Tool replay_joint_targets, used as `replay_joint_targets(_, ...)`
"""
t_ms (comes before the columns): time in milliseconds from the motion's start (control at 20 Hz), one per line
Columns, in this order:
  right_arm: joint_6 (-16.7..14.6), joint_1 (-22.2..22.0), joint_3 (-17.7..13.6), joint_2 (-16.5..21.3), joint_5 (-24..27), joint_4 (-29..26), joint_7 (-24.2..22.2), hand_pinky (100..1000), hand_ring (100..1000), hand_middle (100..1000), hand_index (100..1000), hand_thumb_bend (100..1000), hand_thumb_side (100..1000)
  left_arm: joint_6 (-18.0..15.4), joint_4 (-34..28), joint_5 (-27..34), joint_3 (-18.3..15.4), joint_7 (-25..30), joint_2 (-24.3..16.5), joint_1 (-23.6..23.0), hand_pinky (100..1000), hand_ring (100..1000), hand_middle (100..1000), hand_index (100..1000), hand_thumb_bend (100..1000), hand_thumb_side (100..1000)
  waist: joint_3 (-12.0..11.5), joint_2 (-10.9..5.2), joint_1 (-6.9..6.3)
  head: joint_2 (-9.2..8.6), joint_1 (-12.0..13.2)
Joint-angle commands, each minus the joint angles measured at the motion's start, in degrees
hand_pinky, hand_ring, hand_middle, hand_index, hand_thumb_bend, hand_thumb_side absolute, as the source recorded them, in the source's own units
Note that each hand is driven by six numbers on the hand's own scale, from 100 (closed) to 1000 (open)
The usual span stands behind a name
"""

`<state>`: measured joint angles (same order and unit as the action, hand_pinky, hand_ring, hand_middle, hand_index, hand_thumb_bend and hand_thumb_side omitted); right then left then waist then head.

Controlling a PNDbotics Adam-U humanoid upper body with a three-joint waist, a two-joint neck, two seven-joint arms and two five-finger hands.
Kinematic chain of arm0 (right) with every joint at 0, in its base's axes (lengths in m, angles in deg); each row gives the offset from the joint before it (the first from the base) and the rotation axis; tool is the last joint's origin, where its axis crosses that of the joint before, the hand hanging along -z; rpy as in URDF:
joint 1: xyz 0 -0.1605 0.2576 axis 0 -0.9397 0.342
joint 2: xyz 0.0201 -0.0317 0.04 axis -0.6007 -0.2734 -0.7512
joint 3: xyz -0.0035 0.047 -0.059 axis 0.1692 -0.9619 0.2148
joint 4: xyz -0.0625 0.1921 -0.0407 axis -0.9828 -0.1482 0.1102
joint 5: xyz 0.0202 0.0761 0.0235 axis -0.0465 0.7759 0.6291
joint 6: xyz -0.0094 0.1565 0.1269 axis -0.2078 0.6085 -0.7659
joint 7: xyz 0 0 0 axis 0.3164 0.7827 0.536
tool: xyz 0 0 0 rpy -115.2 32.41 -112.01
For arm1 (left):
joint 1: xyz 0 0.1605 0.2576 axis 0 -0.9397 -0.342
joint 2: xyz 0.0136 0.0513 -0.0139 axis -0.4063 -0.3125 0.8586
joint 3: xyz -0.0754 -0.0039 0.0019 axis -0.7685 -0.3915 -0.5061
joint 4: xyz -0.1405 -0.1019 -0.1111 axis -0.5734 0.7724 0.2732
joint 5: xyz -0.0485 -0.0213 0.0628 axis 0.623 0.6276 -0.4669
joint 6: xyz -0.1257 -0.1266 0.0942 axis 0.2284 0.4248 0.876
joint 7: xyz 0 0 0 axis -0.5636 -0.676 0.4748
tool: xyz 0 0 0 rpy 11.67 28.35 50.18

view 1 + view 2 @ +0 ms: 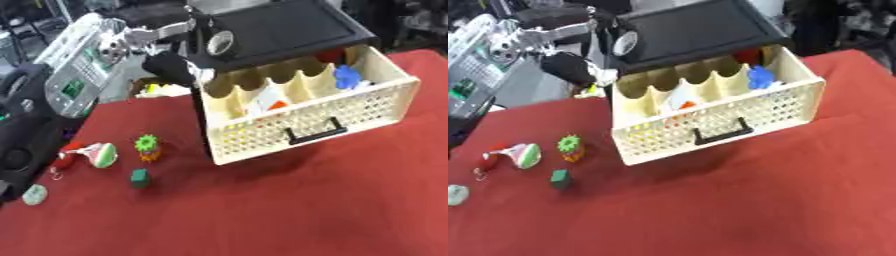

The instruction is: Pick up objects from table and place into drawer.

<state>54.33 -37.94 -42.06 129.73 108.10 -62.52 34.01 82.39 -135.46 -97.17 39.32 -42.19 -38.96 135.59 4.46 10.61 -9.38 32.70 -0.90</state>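
- Left eye view: cream drawer is pulled open above the red table, blue piece inside.
- Left hand is by its back corner; grip unclear.
- Green cube and spiky green toy wait on the cloth.

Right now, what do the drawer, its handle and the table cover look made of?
Drawer: looks like cream moulded plastic, matte; the front is a regular perforated grid and the dividers inside are scalloped. Handle: black, thin bar, probably plastic, could be coated metal. Table cover: red and matte with no glare, likely felt or cloth; weave not discernible.
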Motion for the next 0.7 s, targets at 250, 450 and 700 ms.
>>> replay_joint_targets(250, 0.42, 0.87, -0.61, 1.33, 0.16, -0.32, -0.02, 371, 486, 471, 737, 100, 1000, -0.62, -0.4, 0.74, -1.05, -0.98, -0.65, 1.18, 440, 620, 651, 917, 100, 604, -0.01, -0.67, 0.47, -0.27, 0.0)
replay_joint_targets(450, 0.56, 1.05, -0.57, 1.37, 0.16, -0.32, 0.02, 371, 487, 471, 737, 100, 1000, -1.35, -0.6, 0.91, -0.84, -0.7, -0.73, 1.26, 482, 657, 683, 944, 105, 632, -0.03, -0.69, 0.38, -0.14, -0.13)
replay_joint_targets(700, 0.86, 1.27, -0.52, 1.35, 0.39, -0.32, -0.02, 372, 487, 471, 735, 100, 1000, -3.64, -1.23, 0.97, -0.71, 0.54, -0.66, 1.47, 578, 743, 755, 996, 229, 761, 0.04, -0.89, 0.29, 0.07, -0.34)
